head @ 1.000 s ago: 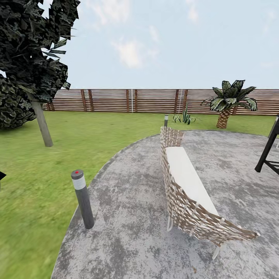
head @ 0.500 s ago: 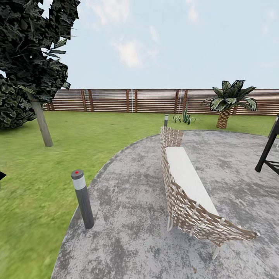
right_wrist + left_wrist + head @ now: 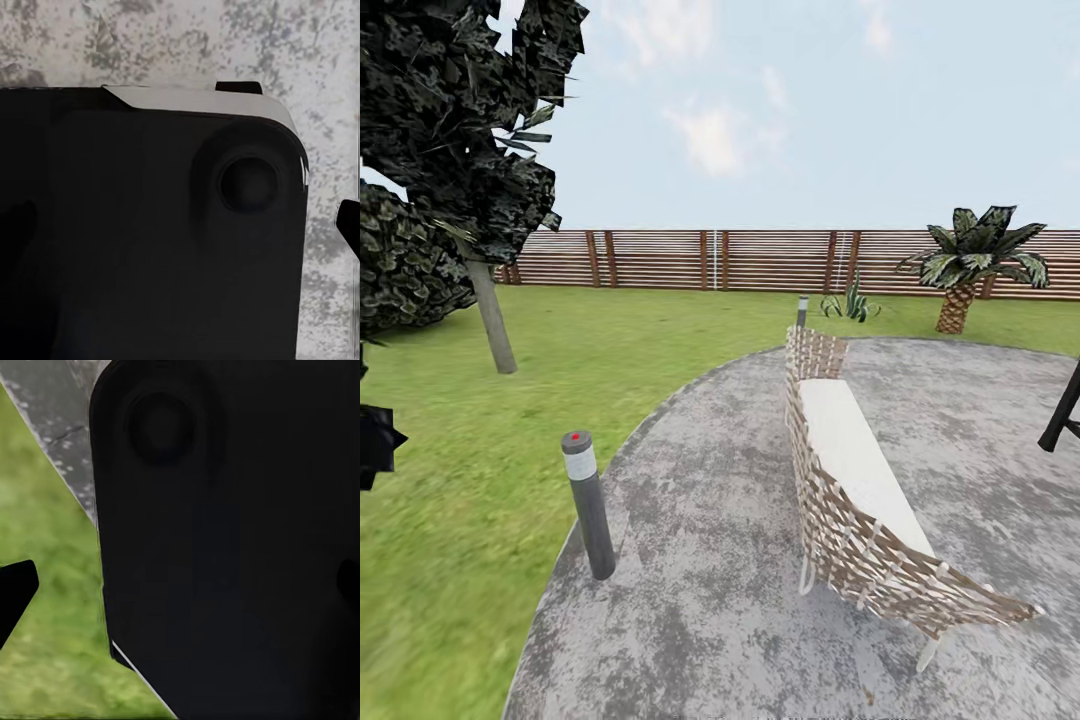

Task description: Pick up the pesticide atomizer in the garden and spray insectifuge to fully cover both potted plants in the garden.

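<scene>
Black robot housing is blocking both wrist cameras, so whether either gripper is clenched or released cannot be told. Beyond it, the left wrist view is showing lawn (image 3: 45,510) meeting grey paving; the right wrist view is showing mottled paving (image 3: 150,37). The head view is taking in the garden: a woven bench (image 3: 850,480), a bollard light (image 3: 588,505), a slatted fence (image 3: 760,258) and a palm (image 3: 975,262).

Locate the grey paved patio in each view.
Head view: the grey paved patio spreads under the woven bench, right of the lawn.
Left wrist view: a patio strip borders the lawn, beside a black robot part.
Right wrist view: patio beyond a black robot part.
Shared landmark: the patio-lawn edge, head and left wrist.
</scene>
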